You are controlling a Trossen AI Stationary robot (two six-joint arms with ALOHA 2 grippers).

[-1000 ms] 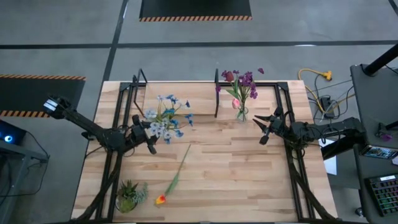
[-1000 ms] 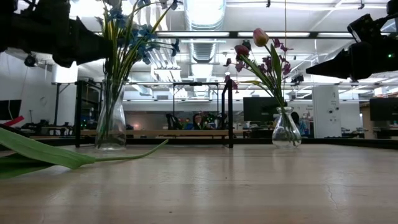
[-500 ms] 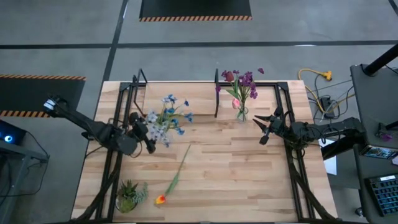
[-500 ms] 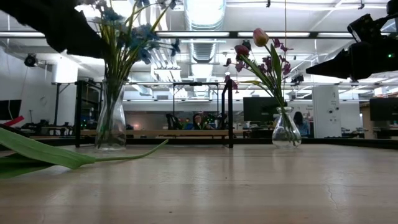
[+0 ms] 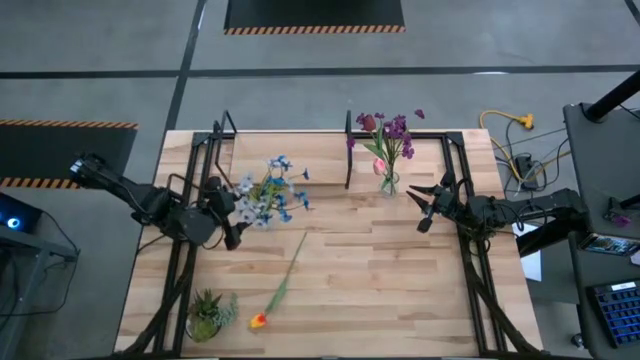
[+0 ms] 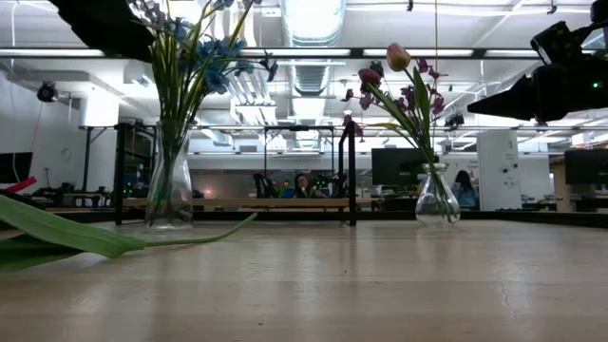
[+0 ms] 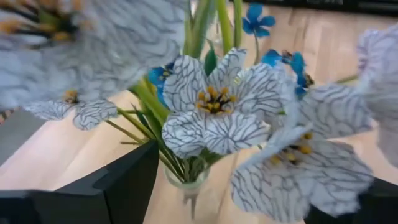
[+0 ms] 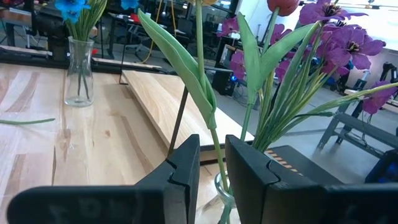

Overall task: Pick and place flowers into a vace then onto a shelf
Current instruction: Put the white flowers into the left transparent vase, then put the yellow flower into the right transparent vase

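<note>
The bunch of blue and white-veined artificial flowers stood upright in a tall clear glass vase on the left part of the light wooden bench, just near of the pale plank shelf with thin black uprights at the far edge. A second bunch, purple and pink blooms in a round-bellied clear glass vase, stood to the right of it, also on the bench just right of the shelf. One long green-stemmed flower with an orange-yellow bloom lay loose on the bench nearer the front, beside a small spiky green potted plant.

The left gripper hung just left of the blue bunch with its jaws wide and nothing between them. The right gripper waited close beside the purple bunch, jaws narrow, a green stem showing in the slit between them, though I could not tell whether they pinched it.

To my eye the blue bunch was done, and the step in hand was fetching the loose flower. That called for the left arm to swing nearward, drop low and close on the thin stem.
</note>
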